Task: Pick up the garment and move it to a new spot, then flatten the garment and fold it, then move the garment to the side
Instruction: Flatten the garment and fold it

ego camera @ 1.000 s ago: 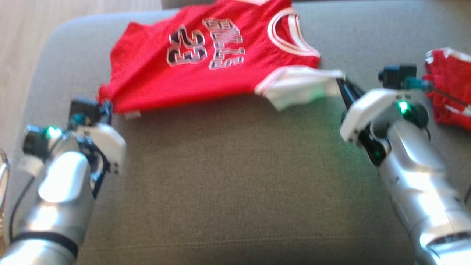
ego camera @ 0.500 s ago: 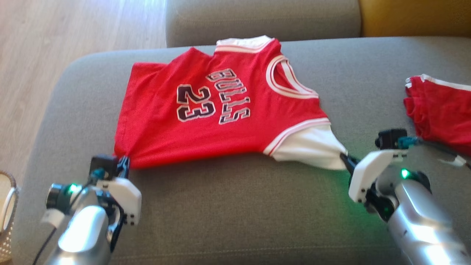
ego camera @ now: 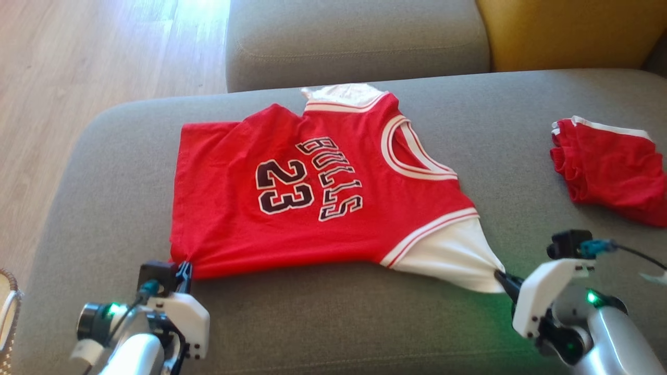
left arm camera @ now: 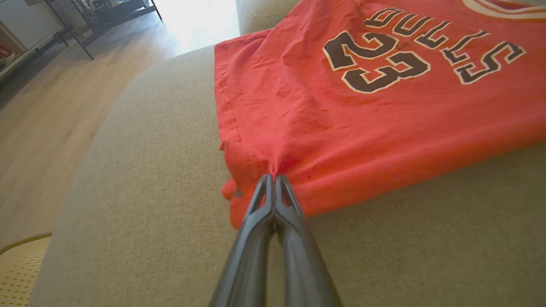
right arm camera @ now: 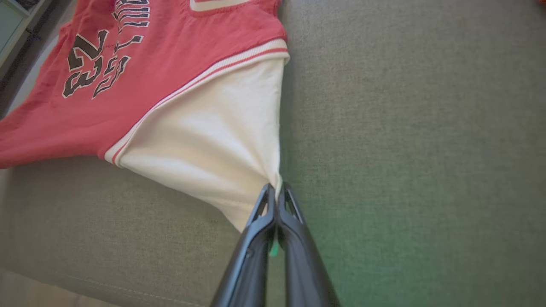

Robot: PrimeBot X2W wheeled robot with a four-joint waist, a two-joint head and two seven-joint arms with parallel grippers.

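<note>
The red jersey [ego camera: 312, 192] is spread face up on the grey sofa seat [ego camera: 338, 323], hem to the left and collar to the right, so the printing is turned sideways. The near left corner of the hem is pinched by the left gripper [ego camera: 183, 271], whose jaws are clamped together on the red cloth. The white sleeve [ego camera: 448, 255] at the near right is drawn to a point and is gripped by the right gripper [ego camera: 504, 278], its jaws likewise closed on the fabric. A second red garment [ego camera: 609, 166] is seen lying well apart at the far right. A wooden floor [ego camera: 78, 62] is seen to the left.
</note>
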